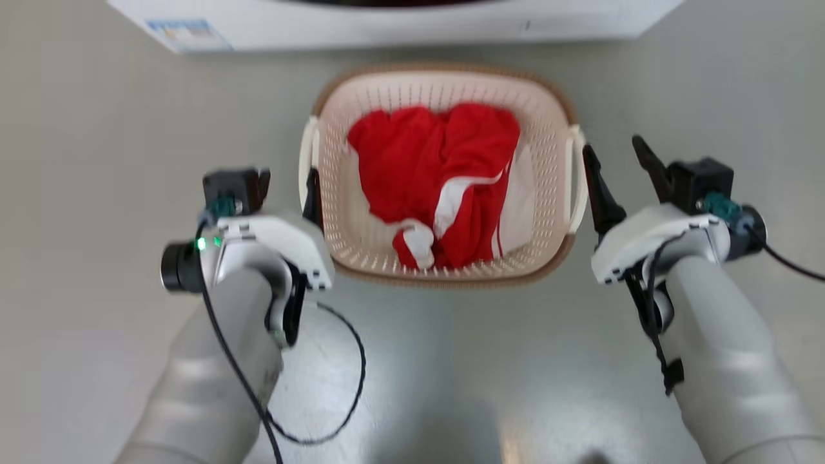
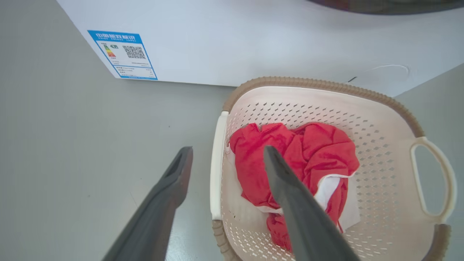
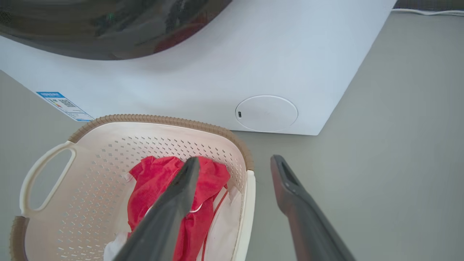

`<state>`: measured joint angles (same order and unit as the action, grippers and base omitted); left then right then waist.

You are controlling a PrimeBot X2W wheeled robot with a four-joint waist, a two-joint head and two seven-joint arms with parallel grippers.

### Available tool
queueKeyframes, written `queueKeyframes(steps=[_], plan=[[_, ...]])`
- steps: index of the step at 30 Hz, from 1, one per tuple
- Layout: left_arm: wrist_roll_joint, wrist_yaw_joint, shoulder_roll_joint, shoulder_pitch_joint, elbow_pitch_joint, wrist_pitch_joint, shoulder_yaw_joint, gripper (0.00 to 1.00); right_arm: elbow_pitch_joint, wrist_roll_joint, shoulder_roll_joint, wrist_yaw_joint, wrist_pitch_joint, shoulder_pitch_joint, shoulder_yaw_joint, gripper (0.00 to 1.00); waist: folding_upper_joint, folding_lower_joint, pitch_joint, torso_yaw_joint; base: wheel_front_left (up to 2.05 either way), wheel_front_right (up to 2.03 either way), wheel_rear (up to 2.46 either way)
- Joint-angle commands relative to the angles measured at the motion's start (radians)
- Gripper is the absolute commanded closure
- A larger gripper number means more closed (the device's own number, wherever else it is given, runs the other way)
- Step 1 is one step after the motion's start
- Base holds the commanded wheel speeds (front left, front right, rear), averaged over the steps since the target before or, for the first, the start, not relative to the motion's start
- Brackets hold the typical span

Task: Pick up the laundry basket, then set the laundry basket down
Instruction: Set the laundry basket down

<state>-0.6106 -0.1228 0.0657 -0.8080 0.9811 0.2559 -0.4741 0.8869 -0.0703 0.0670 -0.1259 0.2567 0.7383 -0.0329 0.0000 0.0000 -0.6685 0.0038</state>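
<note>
While laundry basket [image 1: 412,90] sits on floor [image 1: 97,193], frame centre, below washer [image 1: 387,26] at top edge, left gripper [image 2: 227,154] and right gripper [image 1: 612,147] both spread wide, astride side handles [image 1: 578,180], gripping nothing. Likely pre-grasp: closing, lift, set-down all left.

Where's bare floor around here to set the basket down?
Bare floor left of the left gripper, right of the right gripper, and on the robot's side of the basket. Crowded: just a narrow strip between basket and washer.
</note>
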Motion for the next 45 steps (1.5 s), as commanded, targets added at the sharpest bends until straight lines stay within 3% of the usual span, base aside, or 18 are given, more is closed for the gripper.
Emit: queueKeyframes(steps=[1,21,34,45], plan=[[0.02,0.0,0.023,0.052,-0.035,0.006,0.039,0.0,-0.03,0.013,-0.017,-0.005,0.005,-0.054,-0.006,0.0,0.0,0.0,0.092,-0.005,0.0,0.0,0.0],[0.195,0.084,-0.006,0.389,-0.246,0.006,0.278,0.0,-0.203,0.104,-0.017,-0.005,0.005,-0.29,0.065,0.0,0.0,0.0,0.443,-0.027,0.0,0.0,0.0],[0.25,0.124,-0.013,0.524,-0.368,0.006,0.382,0.0,-0.295,0.106,-0.017,-0.005,0.005,-0.397,0.044,0.0,0.0,0.0,0.565,-0.039,0.0,0.0,0.0],[0.259,0.123,-0.015,0.655,-0.479,0.006,0.452,0.0,-0.356,0.138,-0.017,-0.005,0.005,-0.496,0.057,0.0,0.0,0.0,0.659,-0.043,0.0,0.0,0.0]])
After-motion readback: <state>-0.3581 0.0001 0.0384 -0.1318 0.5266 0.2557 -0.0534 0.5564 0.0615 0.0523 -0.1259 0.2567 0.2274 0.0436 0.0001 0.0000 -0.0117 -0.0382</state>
